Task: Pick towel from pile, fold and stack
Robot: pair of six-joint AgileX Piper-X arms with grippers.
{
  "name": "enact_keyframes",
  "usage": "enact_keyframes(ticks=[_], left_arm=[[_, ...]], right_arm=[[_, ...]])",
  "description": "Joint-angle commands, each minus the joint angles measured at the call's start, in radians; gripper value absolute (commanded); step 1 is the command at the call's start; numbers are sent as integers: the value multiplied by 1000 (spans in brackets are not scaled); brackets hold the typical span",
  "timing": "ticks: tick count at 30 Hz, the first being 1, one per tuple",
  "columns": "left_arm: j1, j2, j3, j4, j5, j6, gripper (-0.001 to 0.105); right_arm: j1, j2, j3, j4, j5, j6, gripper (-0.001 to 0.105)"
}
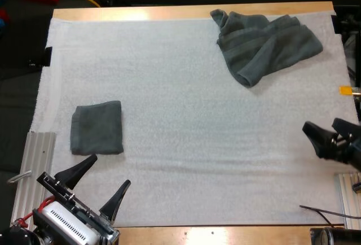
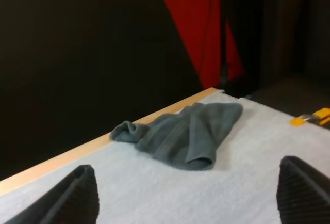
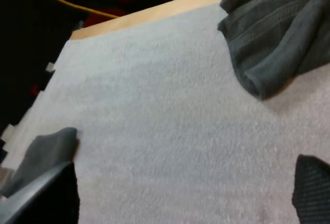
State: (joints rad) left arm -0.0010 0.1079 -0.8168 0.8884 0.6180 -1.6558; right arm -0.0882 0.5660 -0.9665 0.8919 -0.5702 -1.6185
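High view: left gripper [image 1: 93, 186] and right gripper [image 1: 330, 132] are both spread wide and empty. A folded towel [image 1: 97, 127] sits just ahead of the left one, likely starting the stack. The crumpled towel [image 1: 268, 44] waits well ahead of the right.

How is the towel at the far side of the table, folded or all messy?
Messy. The far towel lies bunched in uneven wrinkles, not a neat square like the folded towel.
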Motion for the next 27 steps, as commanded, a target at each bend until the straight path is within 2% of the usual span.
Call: enact_keyframes(ticks=[1, 8, 12, 17, 21, 27], left_arm=[[-5, 2, -7, -10, 17, -18, 69], [-5, 2, -7, -10, 49, -52, 69], [-5, 2, -7, -10, 50, -53, 69], [-5, 2, -7, -10, 50, -54, 69], [-5, 2, -7, -10, 50, -68, 69], [-5, 2, -7, -10, 50, -73, 69]], right_arm=[[1, 18, -18, -28, -15, 13, 81], [9, 176, -63, -103, -16, 128, 81], [71, 295, -94, -141, 1, 196, 81], [194, 427, -134, -175, 169, 252, 81], [272, 533, -160, -248, 261, 349, 81], [292, 660, -164, -365, 288, 516, 81]])
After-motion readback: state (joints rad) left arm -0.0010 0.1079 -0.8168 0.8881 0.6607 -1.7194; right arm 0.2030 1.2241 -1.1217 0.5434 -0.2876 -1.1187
